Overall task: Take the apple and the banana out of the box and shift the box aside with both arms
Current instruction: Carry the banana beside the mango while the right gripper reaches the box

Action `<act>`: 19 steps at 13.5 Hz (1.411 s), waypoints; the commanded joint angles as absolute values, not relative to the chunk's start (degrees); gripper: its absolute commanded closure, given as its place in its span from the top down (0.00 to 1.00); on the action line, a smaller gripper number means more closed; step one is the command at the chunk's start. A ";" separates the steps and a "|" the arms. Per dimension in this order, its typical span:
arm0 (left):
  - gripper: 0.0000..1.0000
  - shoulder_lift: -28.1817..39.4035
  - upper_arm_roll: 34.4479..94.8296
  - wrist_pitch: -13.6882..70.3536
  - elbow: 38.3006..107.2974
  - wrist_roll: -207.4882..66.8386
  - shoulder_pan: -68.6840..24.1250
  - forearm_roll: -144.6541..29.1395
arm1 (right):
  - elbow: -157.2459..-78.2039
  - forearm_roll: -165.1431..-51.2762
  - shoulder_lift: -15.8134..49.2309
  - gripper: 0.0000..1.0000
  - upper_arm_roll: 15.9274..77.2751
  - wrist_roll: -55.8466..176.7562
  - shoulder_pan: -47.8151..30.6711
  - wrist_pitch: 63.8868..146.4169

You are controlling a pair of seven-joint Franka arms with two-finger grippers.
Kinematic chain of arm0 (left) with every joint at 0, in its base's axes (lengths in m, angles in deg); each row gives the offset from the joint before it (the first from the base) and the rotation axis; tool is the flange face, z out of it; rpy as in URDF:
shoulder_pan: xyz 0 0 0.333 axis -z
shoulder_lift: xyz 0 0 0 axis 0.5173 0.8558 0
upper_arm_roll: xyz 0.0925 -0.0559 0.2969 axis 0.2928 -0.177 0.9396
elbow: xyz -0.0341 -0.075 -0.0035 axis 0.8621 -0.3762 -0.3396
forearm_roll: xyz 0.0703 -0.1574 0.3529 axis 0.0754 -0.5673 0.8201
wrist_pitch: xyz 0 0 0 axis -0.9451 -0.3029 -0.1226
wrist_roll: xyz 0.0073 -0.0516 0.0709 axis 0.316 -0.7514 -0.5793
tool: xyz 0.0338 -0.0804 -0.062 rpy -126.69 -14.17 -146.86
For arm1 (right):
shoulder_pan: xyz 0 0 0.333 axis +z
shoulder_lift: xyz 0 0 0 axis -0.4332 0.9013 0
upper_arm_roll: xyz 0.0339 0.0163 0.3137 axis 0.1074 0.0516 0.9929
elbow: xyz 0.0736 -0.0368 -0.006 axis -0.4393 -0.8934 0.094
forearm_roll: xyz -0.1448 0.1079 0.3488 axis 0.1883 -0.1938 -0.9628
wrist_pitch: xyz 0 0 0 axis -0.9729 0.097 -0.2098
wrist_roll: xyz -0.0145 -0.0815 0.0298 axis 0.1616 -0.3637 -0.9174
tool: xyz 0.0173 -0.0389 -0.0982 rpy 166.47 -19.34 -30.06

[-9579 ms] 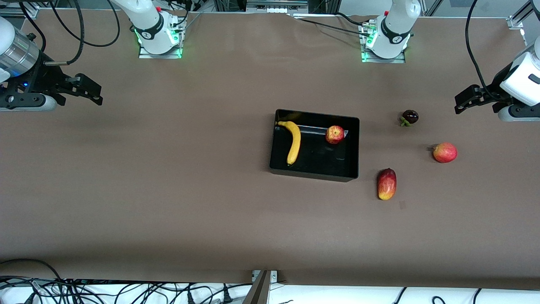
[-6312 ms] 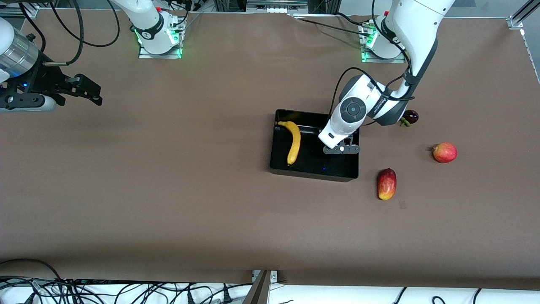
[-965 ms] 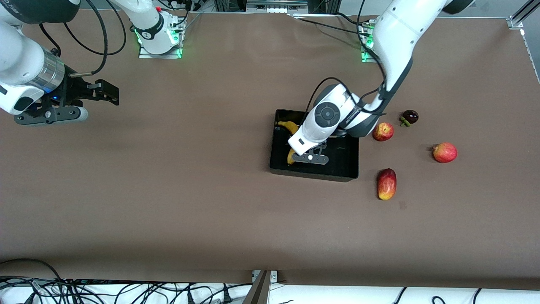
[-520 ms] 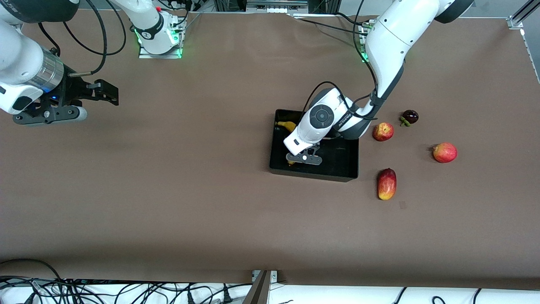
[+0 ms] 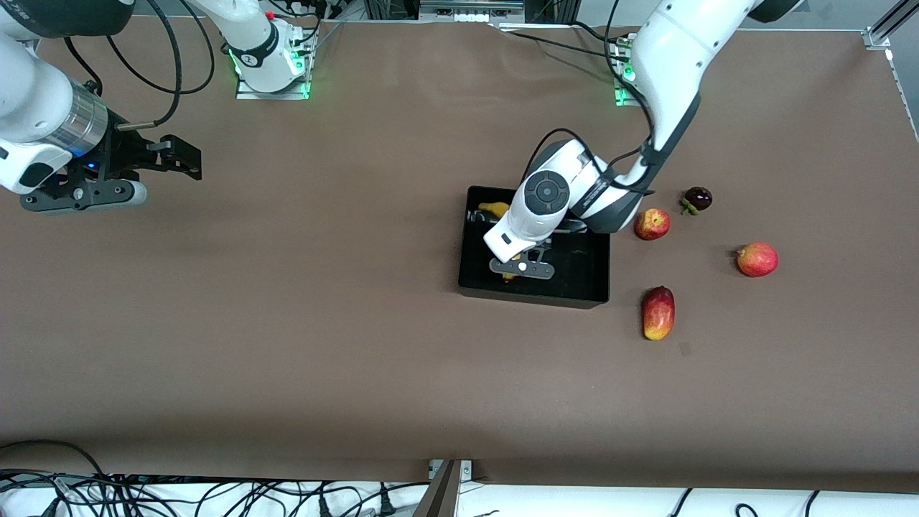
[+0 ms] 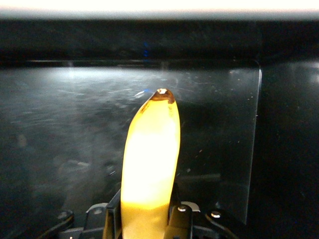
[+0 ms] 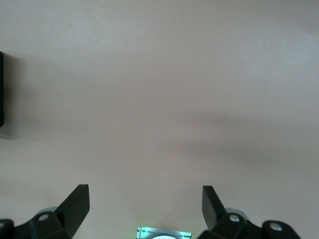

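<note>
So since the earlier shots the apple [image 5: 652, 224] has come out of the box [image 5: 574, 293] and now sits on the table [image 5: 287, 323] just off the box's 3 o'clock wall, and the left arm has gone back in for the banana [image 5: 494, 209].

Front view: the left gripper [image 5: 522, 268] is down inside the box toward its 7 o'clock corner. Only the banana's 12 o'clock tip and a bit of its lower end poke out past the wrist and fingers. The right gripper [image 5: 190, 159] waits over bare table way out at 9 o'clock, probably saving itself for the two-arm box push. Three other fruits lie out at 3 to 4 o'clock.

Left wrist view: the fingers [image 6: 175, 216] are clamped on the banana [image 6: 151, 164], low on its length, so it sticks out along the box floor.

Right wrist view: its fingers [image 7: 76, 201] are spread wide, holding nothing.
</note>
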State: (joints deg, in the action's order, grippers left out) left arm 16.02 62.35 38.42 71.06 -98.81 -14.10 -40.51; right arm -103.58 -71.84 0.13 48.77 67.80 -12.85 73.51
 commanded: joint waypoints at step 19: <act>0.00 24.81 63.19 38.16 65.99 -45.76 -54.88 -25.91 | -103.97 -76.99 26.97 1.00 50.12 114.07 15.27 112.82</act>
State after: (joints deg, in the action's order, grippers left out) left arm 24.40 63.91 36.25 65.62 -45.44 -54.62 -27.01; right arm -108.07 -77.34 21.85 50.80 109.00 12.77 109.74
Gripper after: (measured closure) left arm 0.648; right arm 0.000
